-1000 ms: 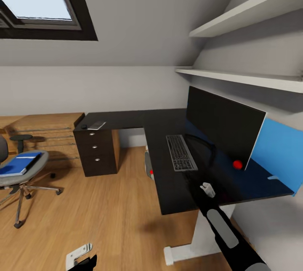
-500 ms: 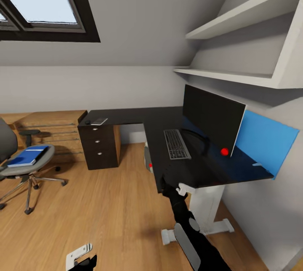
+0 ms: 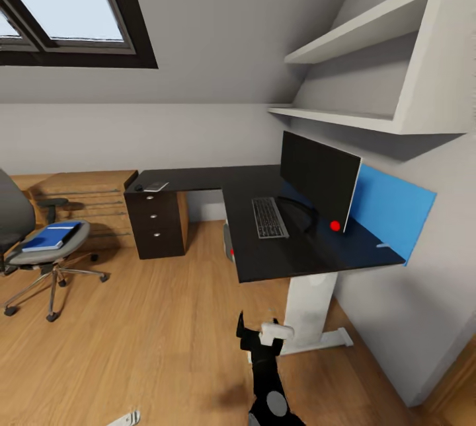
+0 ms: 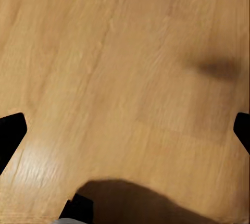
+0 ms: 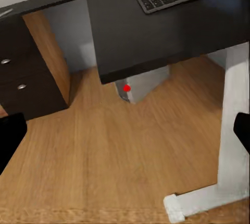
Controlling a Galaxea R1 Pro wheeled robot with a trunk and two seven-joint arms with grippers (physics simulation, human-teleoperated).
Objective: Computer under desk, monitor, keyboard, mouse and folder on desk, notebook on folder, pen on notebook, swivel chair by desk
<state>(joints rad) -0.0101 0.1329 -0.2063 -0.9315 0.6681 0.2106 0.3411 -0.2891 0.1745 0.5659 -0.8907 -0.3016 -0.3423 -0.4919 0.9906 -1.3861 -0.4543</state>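
The black L-shaped desk (image 3: 264,261) carries the monitor (image 3: 317,178) with the keyboard (image 3: 269,217) in front of it. Under it stands the grey computer (image 3: 228,241), also seen from the right wrist as computer (image 5: 143,83). On the drawer end lie a grey notebook (image 3: 157,185) and a small dark mouse (image 3: 138,187); the pen is too small to make out. The blue folder (image 3: 51,236) lies on the swivel chair (image 3: 26,257) at far left. My right gripper (image 3: 259,333) hangs open over the floor before the desk. My left gripper (image 4: 125,130) is open above bare floor.
A white desk leg (image 3: 307,310) with its foot stands just right of my right gripper. A black drawer unit (image 3: 157,224) and a wooden dresser (image 3: 86,205) line the back wall. White shelves (image 3: 344,115) hang above the monitor. Wood floor spreads between chair and desk.
The whole view has pulled back from the desk. My right gripper has come off the desk's front edge near the keyboard and moved down and back in front of the desk.
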